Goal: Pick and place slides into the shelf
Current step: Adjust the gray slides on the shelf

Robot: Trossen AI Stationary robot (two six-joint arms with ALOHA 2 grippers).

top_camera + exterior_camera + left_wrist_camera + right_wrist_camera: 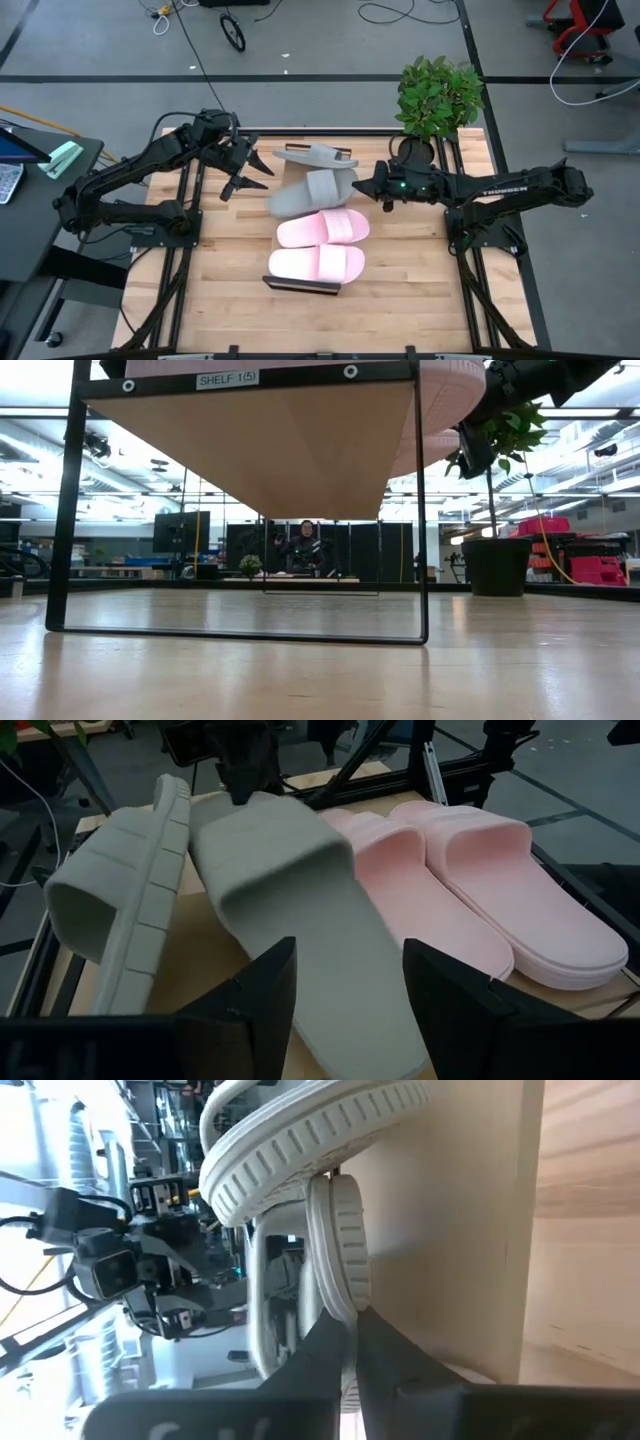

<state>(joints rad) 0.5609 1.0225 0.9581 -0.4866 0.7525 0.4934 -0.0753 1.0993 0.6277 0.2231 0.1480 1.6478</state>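
High view shows your right gripper (370, 187) pinching the flat grey slide (310, 192) on the shelf (300, 286) beside the pink pair (320, 245); settle it, then release. Your left gripper (245, 170), spread, waits by the tipped grey slide (317, 156).

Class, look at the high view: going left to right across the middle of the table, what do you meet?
Left gripper → tilted grey slide → flat grey slide → right gripper → potted plant.
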